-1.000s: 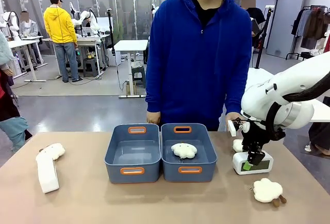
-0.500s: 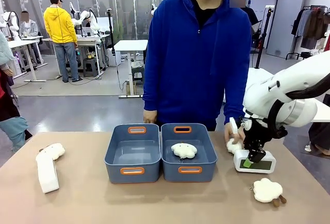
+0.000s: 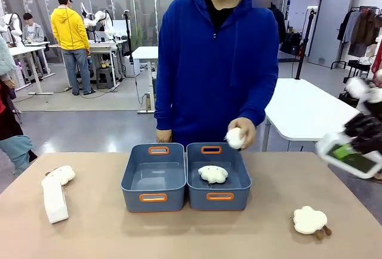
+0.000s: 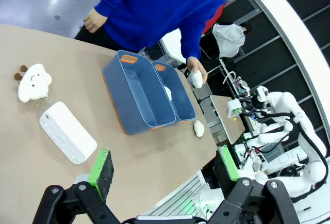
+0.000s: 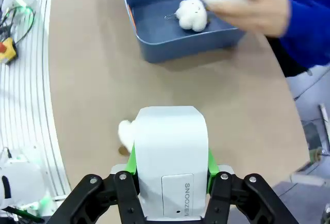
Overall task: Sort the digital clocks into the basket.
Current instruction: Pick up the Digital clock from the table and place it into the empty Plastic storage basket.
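Note:
One white digital clock [image 3: 351,159] hangs above the table's right edge, blurred, with my right gripper [image 3: 364,135] shut on it. In the right wrist view the green pads press both sides of this clock [image 5: 172,149], held in the gripper [image 5: 171,166]. The other digital clock [image 3: 54,198] lies at the table's left, also below my open left gripper [image 4: 164,165] as a white box [image 4: 67,139]. Two blue baskets stand side by side mid-table: the left basket [image 3: 153,178] holds nothing, the right basket [image 3: 236,178] holds a white plush [image 3: 213,173].
The person's hand [image 3: 242,132] holds a white plush above the right basket's far rim. Another plush [image 3: 309,219] lies at the front right. A third plush [image 3: 62,174] lies just beyond the left clock's far end. Bare table stretches in front of the baskets.
My right gripper closed on the right clock and lifted it up and to the right, off the table. The person's hand picked up a plush beside it and carried it over the right basket.

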Robot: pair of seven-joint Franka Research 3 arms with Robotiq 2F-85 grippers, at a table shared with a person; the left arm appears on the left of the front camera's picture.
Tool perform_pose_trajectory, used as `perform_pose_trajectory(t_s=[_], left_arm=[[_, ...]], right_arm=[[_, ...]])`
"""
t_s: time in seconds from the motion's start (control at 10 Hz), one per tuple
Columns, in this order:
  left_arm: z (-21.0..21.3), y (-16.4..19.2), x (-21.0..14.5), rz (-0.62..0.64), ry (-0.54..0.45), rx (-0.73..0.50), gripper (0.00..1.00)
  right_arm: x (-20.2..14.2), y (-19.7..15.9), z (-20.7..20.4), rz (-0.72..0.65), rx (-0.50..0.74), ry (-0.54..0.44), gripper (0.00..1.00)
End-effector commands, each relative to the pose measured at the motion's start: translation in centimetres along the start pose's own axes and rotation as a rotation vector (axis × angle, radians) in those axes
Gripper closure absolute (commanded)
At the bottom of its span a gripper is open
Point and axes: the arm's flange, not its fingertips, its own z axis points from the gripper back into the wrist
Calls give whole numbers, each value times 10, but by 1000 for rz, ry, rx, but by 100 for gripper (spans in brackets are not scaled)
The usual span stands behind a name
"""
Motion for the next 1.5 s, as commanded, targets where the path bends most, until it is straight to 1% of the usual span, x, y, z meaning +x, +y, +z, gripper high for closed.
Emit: perform_pose_trajectory(t_s=[0.0,0.1,0.4,0.9,1.2,1.4], left_arm=[[0,-2,2,2,-12,-20,0],[0,-2,2,2,-12,-20,0],[0,-2,2,2,-12,-20,0],[0,-2,2,2,-12,-20,0],[0,-2,2,2,-12,-20,0],[0,-2,2,2,-12,-20,0]], right_arm=[[-37,14,30,-40,-44,-181,100],[-49,19,45,-56,-62,-253,100],[-64,27,59,-80,-100,-320,100],[-65,33,55,-83,-111,-322,100],[-65,32,48,-93,-114,-301,100],[-53,32,44,-90,-144,-307,100]])
